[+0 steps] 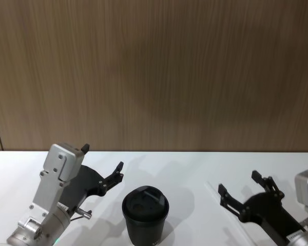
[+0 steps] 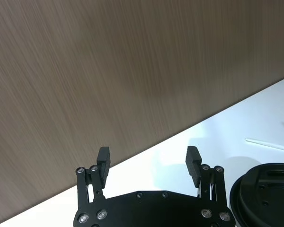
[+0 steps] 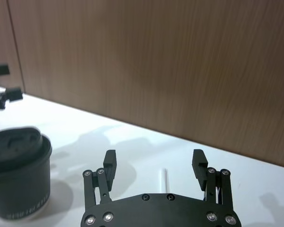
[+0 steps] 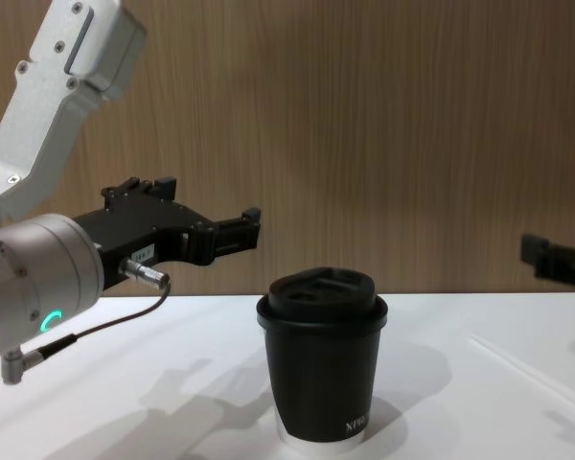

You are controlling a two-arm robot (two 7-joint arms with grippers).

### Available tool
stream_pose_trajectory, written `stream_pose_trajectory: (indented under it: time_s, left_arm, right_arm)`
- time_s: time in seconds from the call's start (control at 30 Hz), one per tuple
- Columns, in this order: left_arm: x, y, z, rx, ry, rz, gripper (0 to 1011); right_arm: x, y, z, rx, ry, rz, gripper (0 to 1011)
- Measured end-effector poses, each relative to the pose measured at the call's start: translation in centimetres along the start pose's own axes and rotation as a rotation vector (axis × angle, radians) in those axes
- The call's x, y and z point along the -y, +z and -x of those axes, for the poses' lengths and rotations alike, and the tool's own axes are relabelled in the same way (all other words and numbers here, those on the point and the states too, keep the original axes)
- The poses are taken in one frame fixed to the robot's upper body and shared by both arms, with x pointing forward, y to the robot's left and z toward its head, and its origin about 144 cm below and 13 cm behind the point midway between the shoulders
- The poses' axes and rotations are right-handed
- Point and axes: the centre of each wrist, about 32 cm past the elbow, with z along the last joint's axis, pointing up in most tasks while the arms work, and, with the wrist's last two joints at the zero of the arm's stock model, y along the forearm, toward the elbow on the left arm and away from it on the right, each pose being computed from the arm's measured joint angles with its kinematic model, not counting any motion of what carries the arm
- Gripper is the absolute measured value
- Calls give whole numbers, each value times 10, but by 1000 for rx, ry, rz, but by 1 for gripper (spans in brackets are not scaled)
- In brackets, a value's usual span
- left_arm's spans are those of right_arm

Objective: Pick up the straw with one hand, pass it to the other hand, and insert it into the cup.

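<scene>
Plainly, the cup was seen standing upright on the white desk, its domed lid fitted, between the two arms. The straw was found lying flat on the desk to the cup's right, apart from it and touched by neither claw. The right claw was held above the desk on that side, its fingers spread wide and nothing gripped. In the right wrist view the straw was seen on the desk in line with the gap between those fingers. The left claw was held raised at the cup's left, likewise released and empty, and was pointed toward the wood-panelled wall. A green ring light and a grey cable were seen on the silver left arm.
</scene>
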Motion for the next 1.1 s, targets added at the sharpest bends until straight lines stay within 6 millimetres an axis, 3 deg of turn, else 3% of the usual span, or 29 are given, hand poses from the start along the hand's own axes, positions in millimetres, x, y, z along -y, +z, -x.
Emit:
stream_pose_trajectory:
  time_s: [0.43, 1.1]
  left_arm:
    - [0, 0, 0, 0, 0, 0, 1003]
    - [0, 0, 0, 0, 0, 0, 1002]
  right_arm:
    - [30, -8, -24, 42, 123, 128, 1001]
    - [41, -28, -26, -7, 171, 233, 1001]
